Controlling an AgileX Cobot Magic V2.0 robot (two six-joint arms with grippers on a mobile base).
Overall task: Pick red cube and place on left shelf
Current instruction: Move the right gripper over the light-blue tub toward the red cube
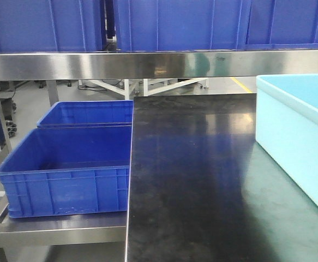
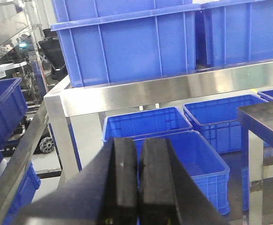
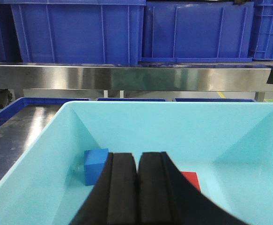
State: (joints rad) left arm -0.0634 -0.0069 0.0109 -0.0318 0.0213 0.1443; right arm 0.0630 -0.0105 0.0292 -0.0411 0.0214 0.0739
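Observation:
The red cube [image 3: 191,180] lies on the floor of the light blue bin [image 3: 173,122], partly hidden behind my right gripper. My right gripper [image 3: 137,161] is shut and empty, held above the bin's near side, just left of the red cube. A blue cube [image 3: 95,165] lies to its left in the same bin. My left gripper [image 2: 138,150] is shut and empty, held in the air facing the steel shelf frame [image 2: 173,89] on the left. Neither gripper shows in the front view, where the light blue bin [image 1: 295,131] stands at the right.
A black tabletop [image 1: 191,174] runs down the middle. Two open blue crates [image 1: 66,169] sit on the lower left shelf [image 1: 60,229]. A steel rail [image 1: 159,64] crosses overhead with blue crates [image 1: 180,24] on it. The left wrist view shows more blue crates [image 2: 206,159].

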